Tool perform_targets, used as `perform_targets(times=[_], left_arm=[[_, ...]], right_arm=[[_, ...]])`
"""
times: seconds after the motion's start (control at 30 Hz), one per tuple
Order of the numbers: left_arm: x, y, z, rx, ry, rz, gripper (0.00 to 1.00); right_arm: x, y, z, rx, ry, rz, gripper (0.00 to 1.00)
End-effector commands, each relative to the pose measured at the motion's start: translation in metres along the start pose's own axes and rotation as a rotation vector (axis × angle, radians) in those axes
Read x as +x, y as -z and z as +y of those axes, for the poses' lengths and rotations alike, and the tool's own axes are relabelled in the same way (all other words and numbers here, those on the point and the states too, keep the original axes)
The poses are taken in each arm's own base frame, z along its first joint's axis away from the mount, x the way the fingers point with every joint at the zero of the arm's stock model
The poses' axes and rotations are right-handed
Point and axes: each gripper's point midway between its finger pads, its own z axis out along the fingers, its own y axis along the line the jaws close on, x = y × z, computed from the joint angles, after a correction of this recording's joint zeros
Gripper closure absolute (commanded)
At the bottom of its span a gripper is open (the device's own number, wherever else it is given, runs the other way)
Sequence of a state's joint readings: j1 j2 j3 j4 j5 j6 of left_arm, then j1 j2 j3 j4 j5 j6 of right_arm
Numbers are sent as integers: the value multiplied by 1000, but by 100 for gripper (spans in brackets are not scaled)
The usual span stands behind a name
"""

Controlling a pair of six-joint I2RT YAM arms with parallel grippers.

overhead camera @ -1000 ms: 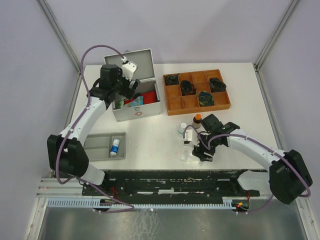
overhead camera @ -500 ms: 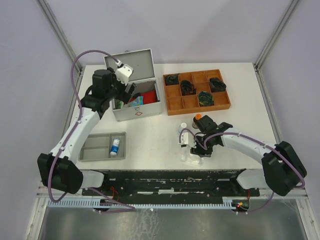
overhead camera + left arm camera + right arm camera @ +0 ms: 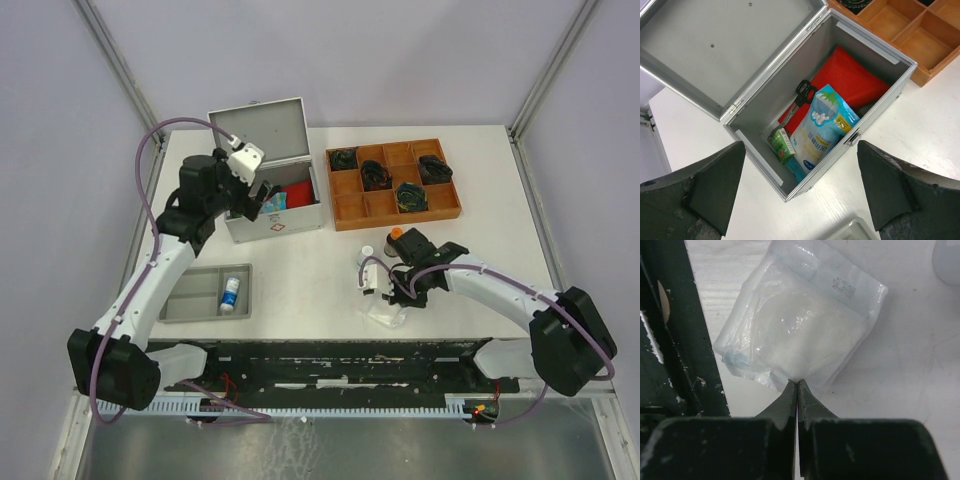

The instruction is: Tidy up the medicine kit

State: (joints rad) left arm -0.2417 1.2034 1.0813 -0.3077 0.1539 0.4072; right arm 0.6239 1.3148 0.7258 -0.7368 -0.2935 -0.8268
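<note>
The medicine kit is a silver-grey case, its lid standing open at the back left of the table. Inside the kit lie a red pouch, scissors, a blue-white sachet and a small green box. My left gripper hovers open over the case's left end, with nothing between its fingers. My right gripper is low near the front edge, shut on the edge of a clear plastic packet that lies on the table.
A brown wooden compartment tray holding dark coiled items sits right of the kit. A white bottle and an orange-capped bottle stand just behind my right gripper. A grey tray at front left holds a small bottle. A black rail runs along the near edge.
My right gripper's jaws have come together on the packet's edge. My left arm has drawn back from over the lid toward the near left, still open.
</note>
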Motion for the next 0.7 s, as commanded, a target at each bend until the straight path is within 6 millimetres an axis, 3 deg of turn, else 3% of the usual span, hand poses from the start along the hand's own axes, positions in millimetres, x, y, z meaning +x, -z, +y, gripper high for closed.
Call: perform_targets(times=[0.0,0.2,0.37,0.67], left_arm=[[-23,11,-13,84,-28,-103,1],[-29,22,-64,334,-6,-195,1],[-47,35,-84,458,54,-251,0],[-73,58,-108,623,229,-305,0]], right_arm=[[-33,28,-1,-1,24,-108,99],[-73,67,9,-17,21,-253,99],[-109,106,8,25,39,-396,99],[-171,166,-34,217,46,-598,99]])
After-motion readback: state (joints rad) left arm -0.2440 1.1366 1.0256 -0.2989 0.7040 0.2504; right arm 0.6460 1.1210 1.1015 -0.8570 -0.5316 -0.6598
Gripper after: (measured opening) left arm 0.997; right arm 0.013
